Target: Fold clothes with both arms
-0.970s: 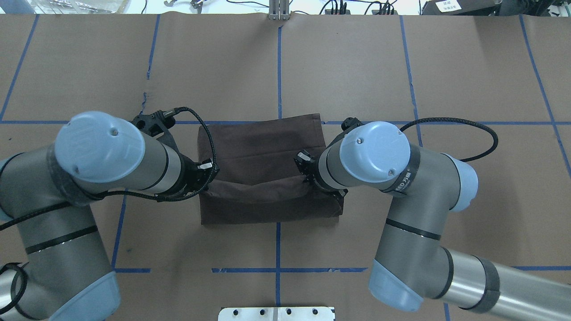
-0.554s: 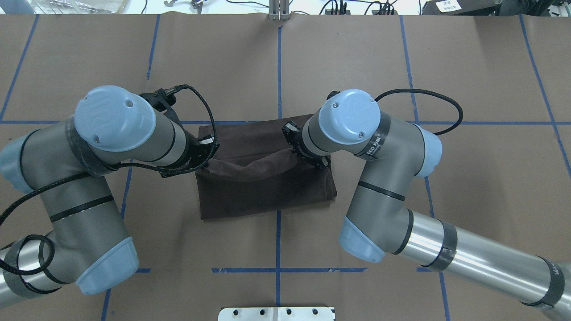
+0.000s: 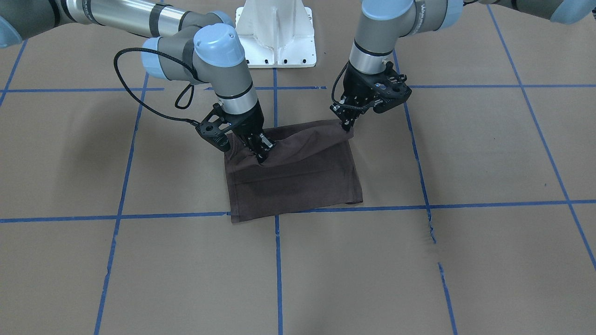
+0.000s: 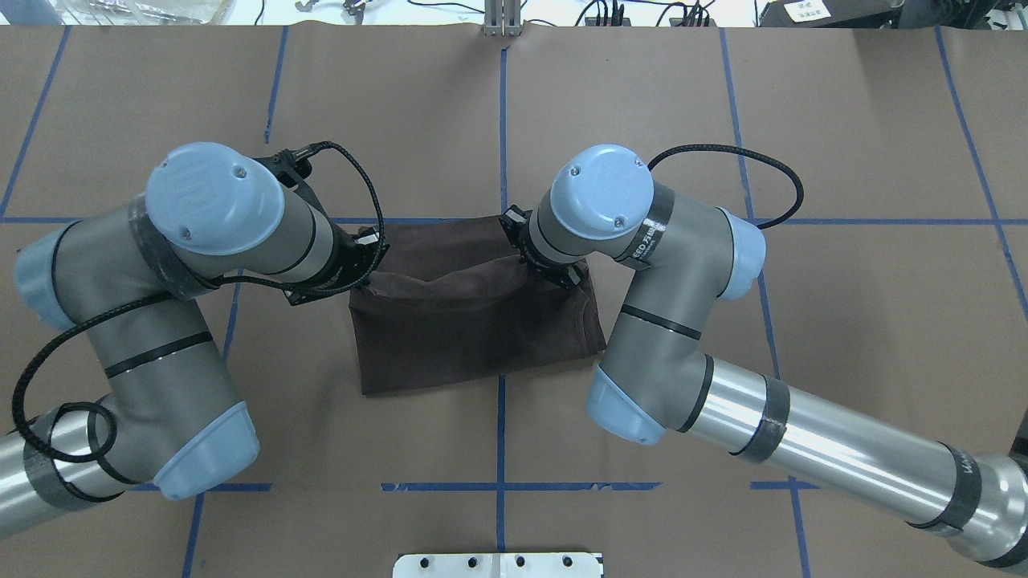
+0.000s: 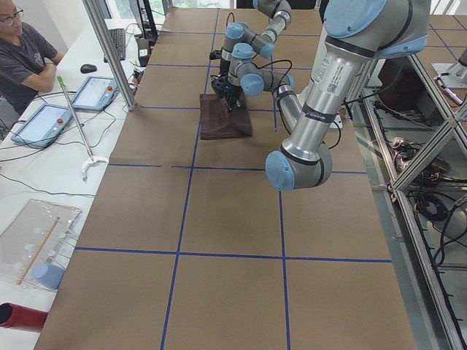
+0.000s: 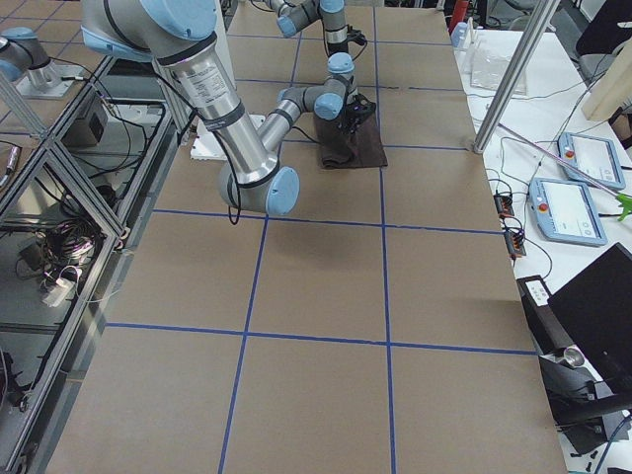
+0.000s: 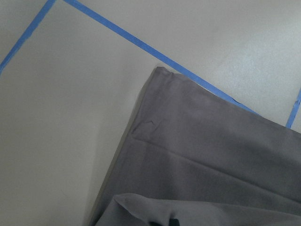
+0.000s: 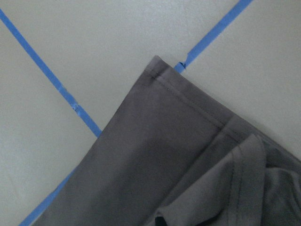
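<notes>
T-shirt (image 3: 298, 181) sags between left gripper (image 3: 347, 125) and right gripper (image 3: 260, 155), each clamping its edge.

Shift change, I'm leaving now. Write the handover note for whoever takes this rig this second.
Left pincer: shut on the T-shirt, at one end of its robot-side edge.
Right pincer: shut on that edge's other end.
T-shirt: a folded rectangle on the table, that edge held raised over the lower layer.
Done: edge gripped and lifted.
Left: probably lay it across to the far edge, release, withdraw.
</notes>
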